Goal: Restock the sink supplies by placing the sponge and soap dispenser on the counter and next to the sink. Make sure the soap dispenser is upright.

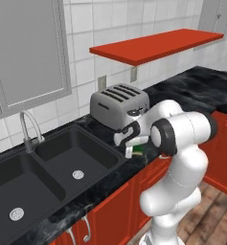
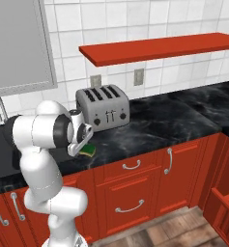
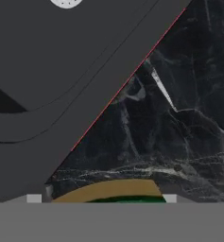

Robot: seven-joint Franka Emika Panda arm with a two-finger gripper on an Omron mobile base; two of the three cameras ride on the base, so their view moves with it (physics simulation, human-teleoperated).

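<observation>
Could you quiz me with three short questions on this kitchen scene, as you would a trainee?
1. True or false: the sponge lies on the counter.
2. What stands behind the gripper? A toaster, B kettle, C microwave.
3. Fill in: above the toaster hangs a red ____.

Key: 1 true. 2 A. 3 shelf.

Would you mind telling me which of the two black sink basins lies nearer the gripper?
The basin beside the silver toaster; the other basin lies beyond it, farther from the gripper.
</observation>
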